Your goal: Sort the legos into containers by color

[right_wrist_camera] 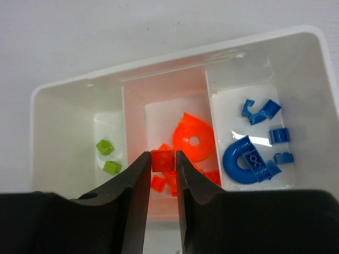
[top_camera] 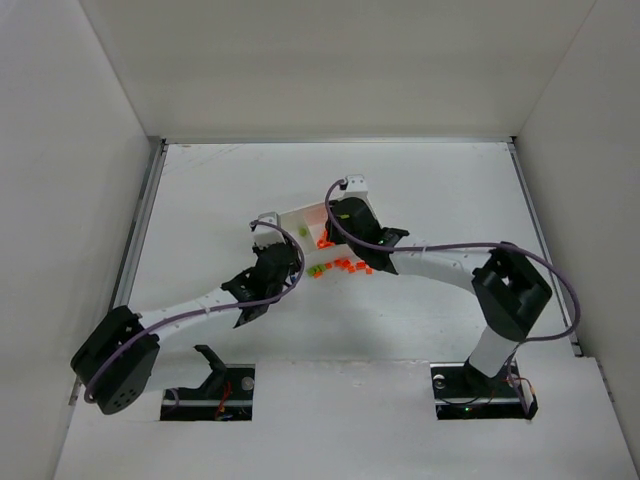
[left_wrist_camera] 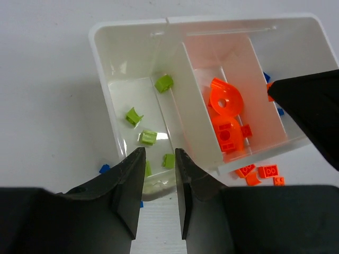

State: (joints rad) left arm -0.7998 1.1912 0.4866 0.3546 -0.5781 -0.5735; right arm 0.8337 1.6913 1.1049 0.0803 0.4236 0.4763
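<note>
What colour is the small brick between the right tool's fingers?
Orange; the brick shows best in the right wrist view.

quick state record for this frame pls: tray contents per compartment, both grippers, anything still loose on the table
tray: white, three compartments, one colour in each
end compartment: lime green legos
middle compartment: orange legos
other end compartment: blue legos
right gripper: shut on orange lego, above middle compartment
left gripper: open, empty, over near edge of green compartment
table: loose orange legos and loose blue lego beside tray
</note>
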